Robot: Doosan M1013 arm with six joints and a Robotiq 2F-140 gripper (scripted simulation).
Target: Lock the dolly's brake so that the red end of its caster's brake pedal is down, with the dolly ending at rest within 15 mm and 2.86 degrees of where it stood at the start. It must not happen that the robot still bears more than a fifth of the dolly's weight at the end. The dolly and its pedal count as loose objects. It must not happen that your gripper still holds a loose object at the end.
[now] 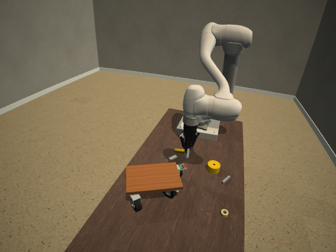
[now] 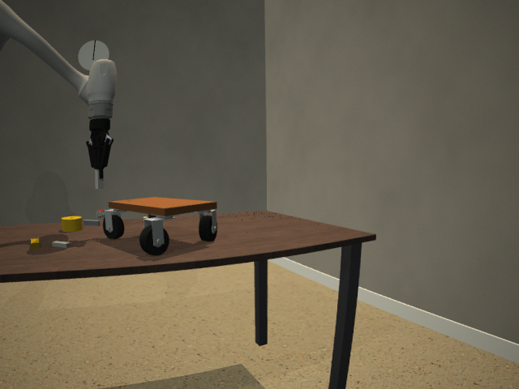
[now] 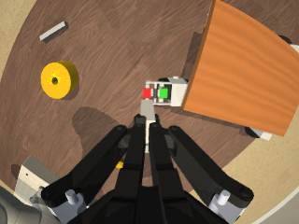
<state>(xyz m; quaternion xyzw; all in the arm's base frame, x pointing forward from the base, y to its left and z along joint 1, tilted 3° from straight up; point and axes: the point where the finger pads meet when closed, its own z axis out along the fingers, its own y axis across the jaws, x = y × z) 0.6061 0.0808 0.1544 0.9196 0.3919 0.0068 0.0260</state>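
Note:
The dolly has an orange wooden deck on black casters and stands on the dark wooden table; it also shows in the side view and in the wrist view. The brake pedal sticks out from the caster at the corner nearest the arm. Its red end is the outer one and its green end lies nearer the deck. My gripper is shut on a light grey peg. It points straight down and hangs well above the pedal's red end, a little higher than the deck.
A yellow cylinder stands right of the pedal. Two grey pegs, a yellow block and a yellow ring lie on the table. The arm's base plate sits at the far end.

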